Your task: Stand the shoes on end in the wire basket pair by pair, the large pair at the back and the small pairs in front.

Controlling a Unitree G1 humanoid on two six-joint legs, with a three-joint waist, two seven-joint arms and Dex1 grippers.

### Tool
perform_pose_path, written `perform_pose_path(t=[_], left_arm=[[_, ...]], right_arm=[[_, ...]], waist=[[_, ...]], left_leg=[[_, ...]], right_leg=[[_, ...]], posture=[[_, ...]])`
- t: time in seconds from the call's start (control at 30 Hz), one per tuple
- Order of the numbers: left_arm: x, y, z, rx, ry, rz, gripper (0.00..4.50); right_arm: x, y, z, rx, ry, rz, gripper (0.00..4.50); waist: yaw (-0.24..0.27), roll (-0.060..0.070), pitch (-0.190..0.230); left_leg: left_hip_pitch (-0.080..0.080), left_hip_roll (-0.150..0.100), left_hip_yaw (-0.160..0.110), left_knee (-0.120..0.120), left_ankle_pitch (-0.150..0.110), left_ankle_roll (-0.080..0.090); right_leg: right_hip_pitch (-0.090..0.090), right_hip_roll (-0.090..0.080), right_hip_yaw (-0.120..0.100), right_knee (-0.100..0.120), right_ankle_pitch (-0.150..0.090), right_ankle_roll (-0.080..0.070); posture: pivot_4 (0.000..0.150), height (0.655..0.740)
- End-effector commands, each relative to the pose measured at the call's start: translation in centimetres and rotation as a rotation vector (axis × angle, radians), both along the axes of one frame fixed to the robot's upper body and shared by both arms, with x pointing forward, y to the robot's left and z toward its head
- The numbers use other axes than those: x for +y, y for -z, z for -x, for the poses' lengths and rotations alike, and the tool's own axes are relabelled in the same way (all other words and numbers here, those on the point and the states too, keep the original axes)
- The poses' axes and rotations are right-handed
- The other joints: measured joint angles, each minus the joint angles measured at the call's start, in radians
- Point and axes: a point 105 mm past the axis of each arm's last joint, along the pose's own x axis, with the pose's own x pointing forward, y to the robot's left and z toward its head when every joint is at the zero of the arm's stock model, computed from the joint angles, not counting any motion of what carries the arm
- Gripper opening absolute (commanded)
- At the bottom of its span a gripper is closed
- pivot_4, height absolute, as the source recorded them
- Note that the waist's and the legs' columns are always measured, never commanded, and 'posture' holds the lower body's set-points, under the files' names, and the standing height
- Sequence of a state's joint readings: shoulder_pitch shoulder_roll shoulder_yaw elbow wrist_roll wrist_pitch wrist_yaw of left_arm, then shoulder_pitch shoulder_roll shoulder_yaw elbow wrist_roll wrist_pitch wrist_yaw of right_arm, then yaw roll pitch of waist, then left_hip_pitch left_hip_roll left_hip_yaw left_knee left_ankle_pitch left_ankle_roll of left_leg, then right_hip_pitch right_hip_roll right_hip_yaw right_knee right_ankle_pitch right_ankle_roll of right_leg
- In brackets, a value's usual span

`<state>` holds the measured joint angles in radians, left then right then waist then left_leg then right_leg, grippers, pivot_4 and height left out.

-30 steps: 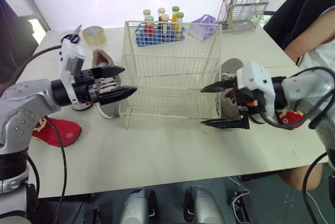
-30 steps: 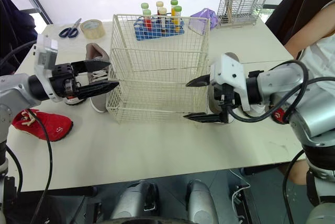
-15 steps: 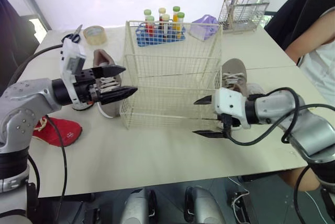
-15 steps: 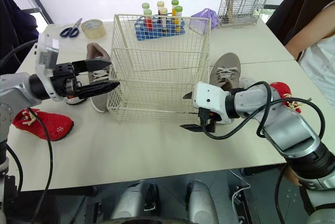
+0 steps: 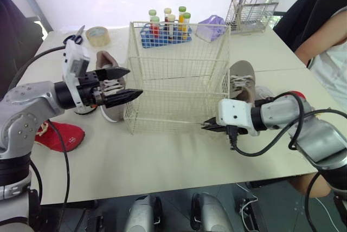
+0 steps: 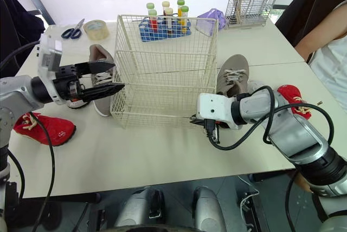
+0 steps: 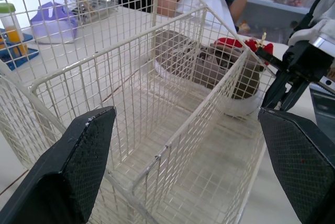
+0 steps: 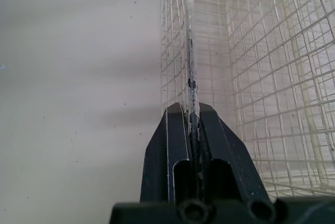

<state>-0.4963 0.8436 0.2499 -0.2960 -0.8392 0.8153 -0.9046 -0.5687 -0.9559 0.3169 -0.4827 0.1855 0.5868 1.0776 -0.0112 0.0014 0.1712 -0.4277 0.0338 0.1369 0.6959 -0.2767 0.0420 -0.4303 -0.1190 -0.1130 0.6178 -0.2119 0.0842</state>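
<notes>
Reaching in from the right edge, the right claw pinches the front rim wire of the wire basket at mid-frame; the left claw, spread, hovers at its left wall.

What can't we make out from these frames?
1. Eye views: the right gripper is clamped on a wire of the wire basket, but its own housing hides part of its fingers.
2. Eye views: the open left gripper covers the middle of the left grey shoe.
3. Right grey shoe: the right arm hides its lower end.
4. Right red shoe: arm and cables cover part.
5. Tubes: labels too small.
</notes>
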Motion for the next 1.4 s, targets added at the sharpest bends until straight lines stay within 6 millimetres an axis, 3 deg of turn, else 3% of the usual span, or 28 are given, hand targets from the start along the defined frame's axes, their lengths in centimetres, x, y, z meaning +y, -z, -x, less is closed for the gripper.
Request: perform_pose_path(t=[0.03, 0.23, 0.53, 0.77, 1.13, 1.4], left_arm=[[-0.1, -1.1, 0.3, -0.062, 0.002, -0.001, 4.5], [-0.1, -1.1, 0.2, -0.065, -0.004, -0.001, 4.5], [0.0, -1.2, 0.2, -0.073, -0.015, -0.001, 4.5], [0.0, -1.2, 0.2, -0.076, -0.02, 0.002, 4.5], [-0.4, -1.3, 0.0, -0.083, -0.013, 0.006, 4.5], [-0.3, -1.5, 0.2, -0.089, -0.023, 0.007, 4.5]], right_arm=[[-0.3, -2.0, -1.7, -0.14, 0.015, 0.016, 0.07], [-1.0, -3.1, -3.8, -0.173, 0.018, 0.024, 0.07], [-1.4, -2.8, -5.2, -0.167, -0.045, 0.061, 0.07], [-1.4, -2.9, -5.3, -0.181, -0.117, 0.086, 0.07], [-2.2, -3.8, -5.7, -0.038, -0.223, 0.096, 0.07], [-0.6, -4.1, -5.5, -0.035, -0.322, 0.077, 0.07]], waist=[[-0.001, 0.0, 0.0], [0.002, 0.0, 0.002], [-0.002, 0.0, 0.004], [0.0, 0.0, 0.005], [-0.003, 0.001, 0.007], [-0.009, 0.001, 0.008]], left_leg=[[0.0, 0.0, 0.0, 0.0, 0.0, 0.0], [0.0, 0.0, 0.0, 0.0, 0.0, 0.0], [-0.001, 0.0, 0.0, 0.0, 0.0, 0.0], [-0.001, 0.0, 0.001, 0.0, 0.0, 0.0], [-0.001, 0.0, 0.001, 0.0, 0.0, 0.0], [0.0, 0.0, 0.001, -0.002, 0.001, -0.001]], right_leg=[[0.0, 0.0, 0.0, 0.0, 0.0, 0.0], [0.0, 0.0, 0.0, 0.0, 0.0, 0.0], [0.0, 0.0, 0.0, 0.0, 0.0, 0.0], [0.0, 0.0, 0.0, 0.0, 0.0, 0.001], [0.0, 0.0, 0.0, 0.0, 0.002, 0.004], [-0.001, 0.0, 0.0, 0.0, 0.002, 0.004]], posture=[[0.15, 0.74], [0.15, 0.74], [0.15, 0.74], [0.15, 0.74], [0.15, 0.74], [0.15, 0.74]])
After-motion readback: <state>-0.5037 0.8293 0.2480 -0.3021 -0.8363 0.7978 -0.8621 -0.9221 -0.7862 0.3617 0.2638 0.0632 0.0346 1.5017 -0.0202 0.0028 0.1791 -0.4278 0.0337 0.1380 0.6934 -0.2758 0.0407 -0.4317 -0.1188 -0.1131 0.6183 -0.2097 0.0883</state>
